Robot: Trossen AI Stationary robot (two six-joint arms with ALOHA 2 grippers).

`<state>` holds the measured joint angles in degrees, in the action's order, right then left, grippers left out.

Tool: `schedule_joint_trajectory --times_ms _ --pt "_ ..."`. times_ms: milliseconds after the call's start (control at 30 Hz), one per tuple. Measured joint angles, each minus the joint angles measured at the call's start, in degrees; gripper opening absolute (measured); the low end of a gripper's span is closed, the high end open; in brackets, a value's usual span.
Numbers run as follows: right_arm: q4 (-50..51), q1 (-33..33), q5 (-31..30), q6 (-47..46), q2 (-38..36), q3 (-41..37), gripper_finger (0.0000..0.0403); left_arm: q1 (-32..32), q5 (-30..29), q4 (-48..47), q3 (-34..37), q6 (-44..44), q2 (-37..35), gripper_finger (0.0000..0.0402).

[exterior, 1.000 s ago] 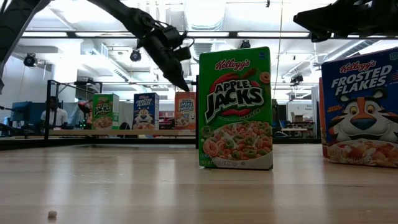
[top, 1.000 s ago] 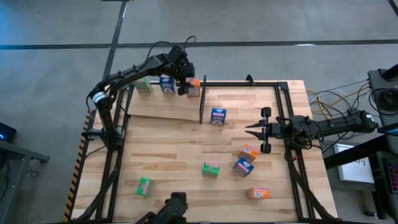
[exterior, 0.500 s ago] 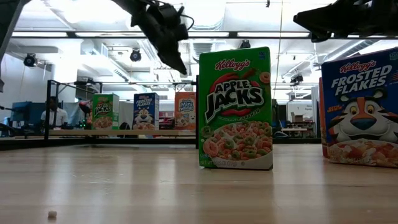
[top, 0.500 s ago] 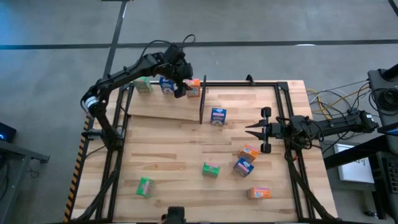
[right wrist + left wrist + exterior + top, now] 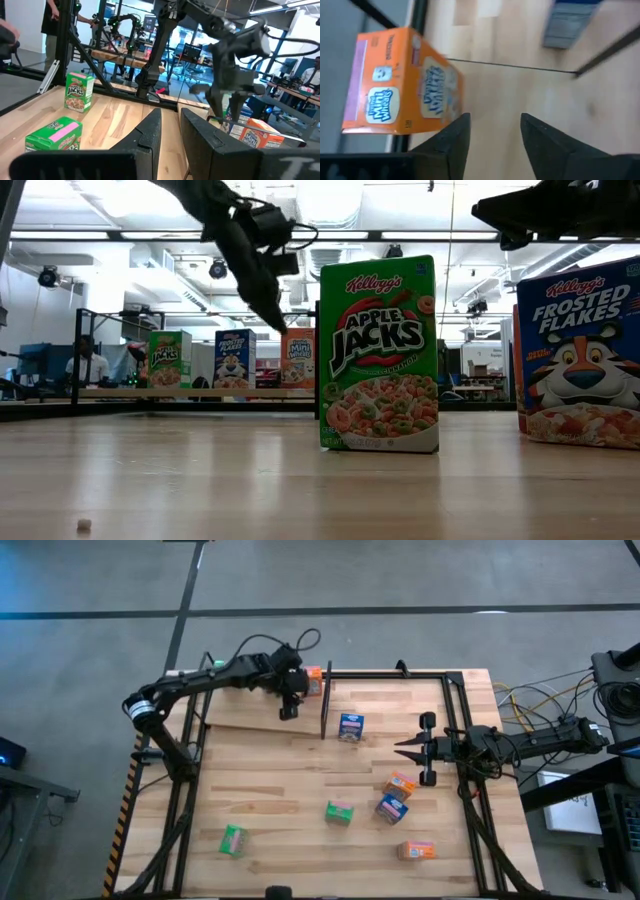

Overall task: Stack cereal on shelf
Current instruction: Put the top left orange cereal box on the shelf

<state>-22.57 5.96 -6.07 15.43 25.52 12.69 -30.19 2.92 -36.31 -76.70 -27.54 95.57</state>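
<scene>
Bare patch of shelf beside black divider rod; orange box behind.

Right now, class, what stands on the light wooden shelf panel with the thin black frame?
On the shelf stand a green box, a blue box and an orange Mini Wheats box, upright in a row. From above, the left arm covers the green and blue ones.

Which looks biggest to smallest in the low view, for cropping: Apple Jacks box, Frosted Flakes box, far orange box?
1. Apple Jacks box
2. Frosted Flakes box, cut off by the frame; nearness makes this unsure
3. Far orange box
</scene>
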Motion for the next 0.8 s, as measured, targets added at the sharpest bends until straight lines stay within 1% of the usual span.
schedule_joint_trajectory --times_ms 100,233,367,800 --pt "0.0 0.0 0.0 0.0 0.0 0.0 0.0063 0.1 -1.9 5.1 3.3 0.2 0.0 0.0127" --pt "0.0 0.0 0.0 0.1 0.0 0.0 0.0063 0.1 -5.0 10.6 5.7 1.2 0.0 0.0099" --pt "0.0 0.0 0.0 0.6 0.0 0.0 0.0063 -0.1 -6.0 12.5 6.4 1.5 0.0 0.0079" --pt "-0.1 0.0 0.0 1.1 0.0 0.0 0.0063 -0.3 -7.9 16.7 6.3 3.4 0.5 0.0075"
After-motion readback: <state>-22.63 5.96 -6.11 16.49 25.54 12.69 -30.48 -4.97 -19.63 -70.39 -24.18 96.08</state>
